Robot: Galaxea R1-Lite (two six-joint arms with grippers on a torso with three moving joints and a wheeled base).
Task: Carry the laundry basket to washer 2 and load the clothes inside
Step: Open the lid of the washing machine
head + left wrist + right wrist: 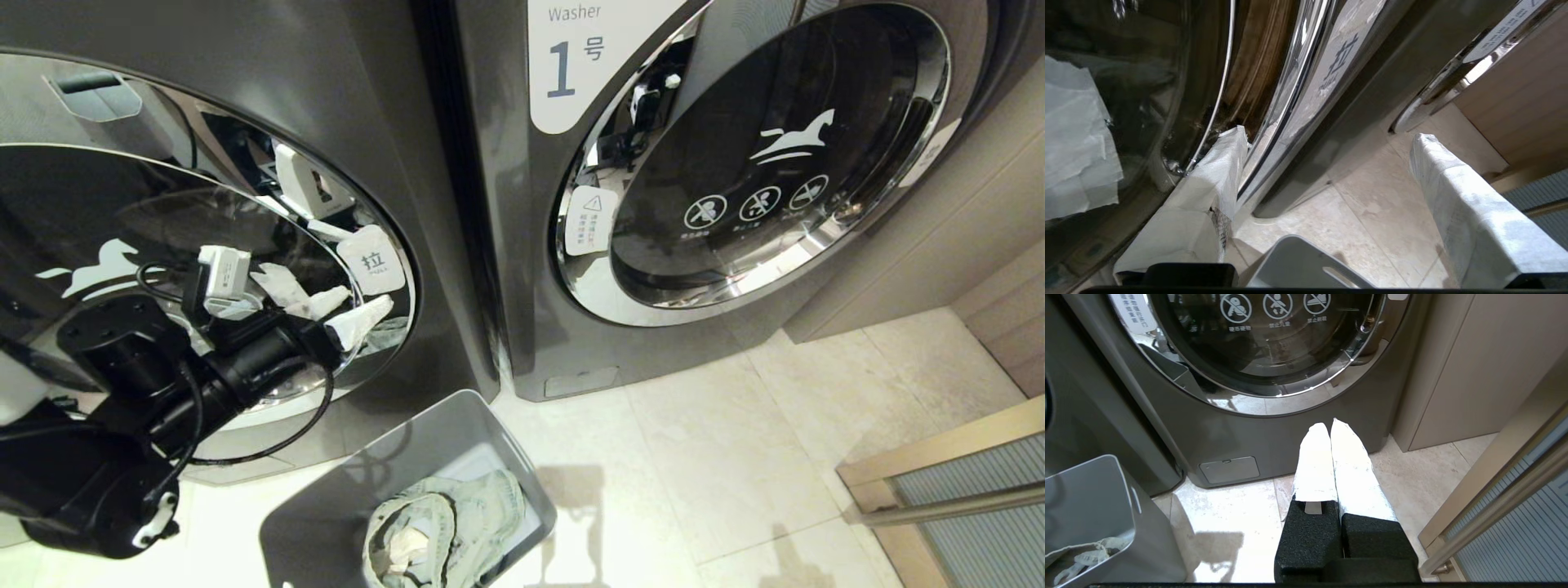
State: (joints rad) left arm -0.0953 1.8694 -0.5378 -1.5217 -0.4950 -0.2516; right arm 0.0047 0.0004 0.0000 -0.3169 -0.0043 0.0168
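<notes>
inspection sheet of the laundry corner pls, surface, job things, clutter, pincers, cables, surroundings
surface: pale tiled floor, bare beside the basket.
job's things: laundry basket on the floor before the left washer; clothes bundled inside it; that washer's door looks shut.
clutter: nothing seen.
pincers: left pincer open at that door's rim by the pull tag; right pincer shut, empty, low before washer 1.
cables: black cable loops off the left arm.
surroundings: beige cabinet wall, sliding door frame.

Bright indoor light — chrome glare
</notes>
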